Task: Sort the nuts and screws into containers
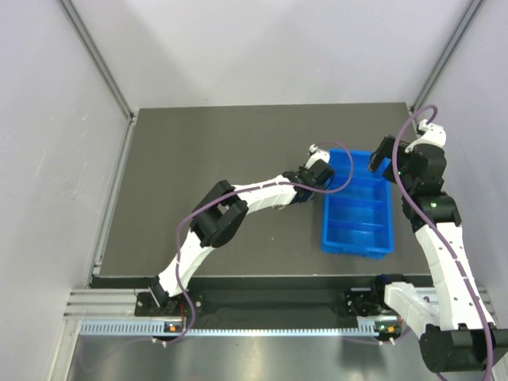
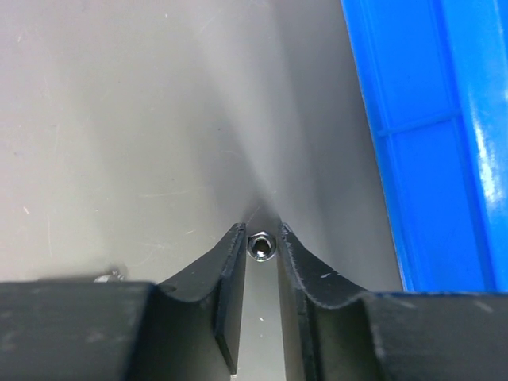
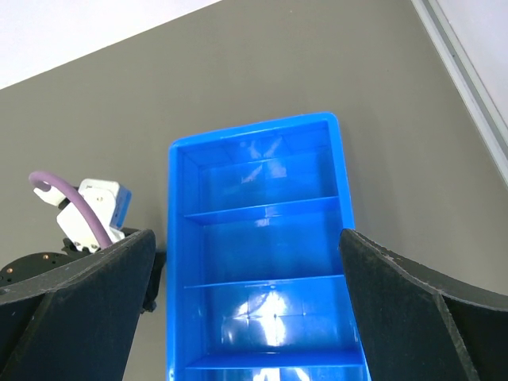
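We see the nut (image 2: 260, 247), a tiny silvery ring low in the left wrist frame, pinched at the very tips of our left gripper (image 2: 261, 235). The gripper is clenched on it just beside the blue tray (image 2: 444, 159) at right, which we judge makes for a short carry. Our right gripper (image 3: 248, 262) hangs spread wide above the tray's compartments, likely out of the left arm's way.
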Robot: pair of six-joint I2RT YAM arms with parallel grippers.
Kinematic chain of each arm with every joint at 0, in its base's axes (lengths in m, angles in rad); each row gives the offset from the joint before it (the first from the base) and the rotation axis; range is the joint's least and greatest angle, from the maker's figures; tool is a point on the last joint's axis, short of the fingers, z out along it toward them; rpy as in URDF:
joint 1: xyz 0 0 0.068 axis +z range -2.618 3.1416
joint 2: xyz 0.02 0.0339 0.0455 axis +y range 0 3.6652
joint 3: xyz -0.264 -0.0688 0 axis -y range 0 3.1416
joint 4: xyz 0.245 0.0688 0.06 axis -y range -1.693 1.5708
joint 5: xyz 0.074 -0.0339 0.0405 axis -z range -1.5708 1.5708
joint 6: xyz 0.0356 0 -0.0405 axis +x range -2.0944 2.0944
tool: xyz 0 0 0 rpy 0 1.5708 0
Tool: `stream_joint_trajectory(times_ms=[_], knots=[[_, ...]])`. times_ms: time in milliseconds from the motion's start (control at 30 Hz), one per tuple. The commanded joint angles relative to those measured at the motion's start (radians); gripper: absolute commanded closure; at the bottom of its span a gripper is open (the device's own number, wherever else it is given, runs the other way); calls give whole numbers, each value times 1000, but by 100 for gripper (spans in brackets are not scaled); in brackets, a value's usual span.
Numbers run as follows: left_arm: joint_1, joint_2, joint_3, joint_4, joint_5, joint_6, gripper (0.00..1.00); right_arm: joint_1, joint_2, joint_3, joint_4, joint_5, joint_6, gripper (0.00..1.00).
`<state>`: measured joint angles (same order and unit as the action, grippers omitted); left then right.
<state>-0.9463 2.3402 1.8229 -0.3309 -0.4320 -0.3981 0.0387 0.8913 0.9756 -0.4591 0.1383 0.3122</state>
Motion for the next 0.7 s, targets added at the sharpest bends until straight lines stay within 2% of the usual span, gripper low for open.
stream_joint_trajectory(times_ms=[0,100,200,467,667], knots=[[-3,-28,-30,-102,-2,-12,71,10,-5,14,13,7,11,1],[-6,-32,-30,-118,-16,-22,66,9,0,11,14,1,16,0],[-8,-32,-34,-122,-30,-31,68,10,5,8,17,-5,19,0],[-9,-24,-27,-137,-34,-53,86,10,0,11,17,-3,16,0],[-9,-88,-65,-135,-68,-94,92,9,1,3,19,-2,22,0]])
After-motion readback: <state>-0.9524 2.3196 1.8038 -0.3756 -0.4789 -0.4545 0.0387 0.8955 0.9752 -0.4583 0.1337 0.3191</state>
